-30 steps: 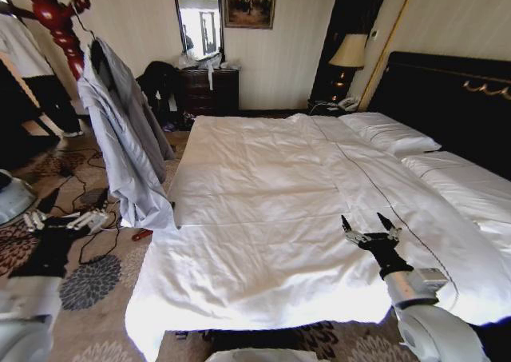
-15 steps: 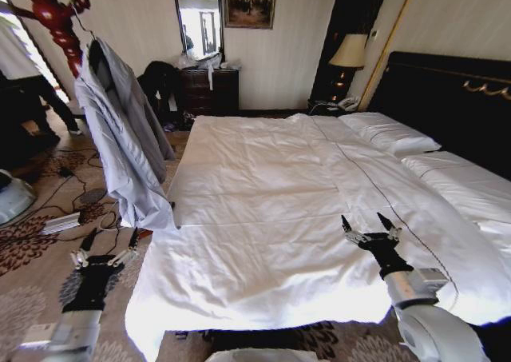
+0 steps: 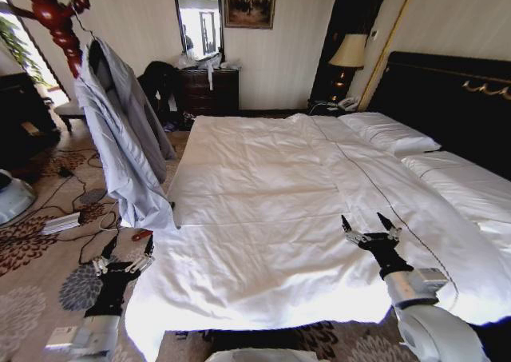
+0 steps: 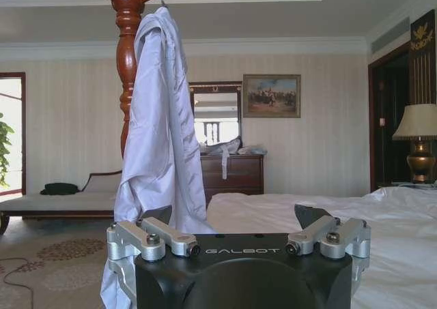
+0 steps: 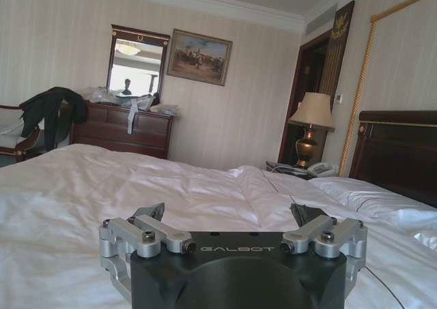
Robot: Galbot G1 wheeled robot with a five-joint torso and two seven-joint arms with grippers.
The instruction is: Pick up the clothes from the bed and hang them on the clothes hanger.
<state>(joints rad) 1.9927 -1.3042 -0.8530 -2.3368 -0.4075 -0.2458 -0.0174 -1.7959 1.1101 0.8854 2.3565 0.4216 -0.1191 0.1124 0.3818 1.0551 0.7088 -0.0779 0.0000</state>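
wide bed (image 3: 263,218) in white sheets, white pillows (image 3: 391,134) by black headboard (image 3: 447,98)

The head view looks down from above one side of the bed (image 3: 263,210) toward 12 o'clock, while both wrist views sit low, facing level across its sheets, sharing the far wall's dresser (image 5: 123,131) and painting (image 4: 271,95).

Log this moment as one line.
shirt: hung on stand | bed: bare | left gripper: open, low by bed | right gripper: open, over bed
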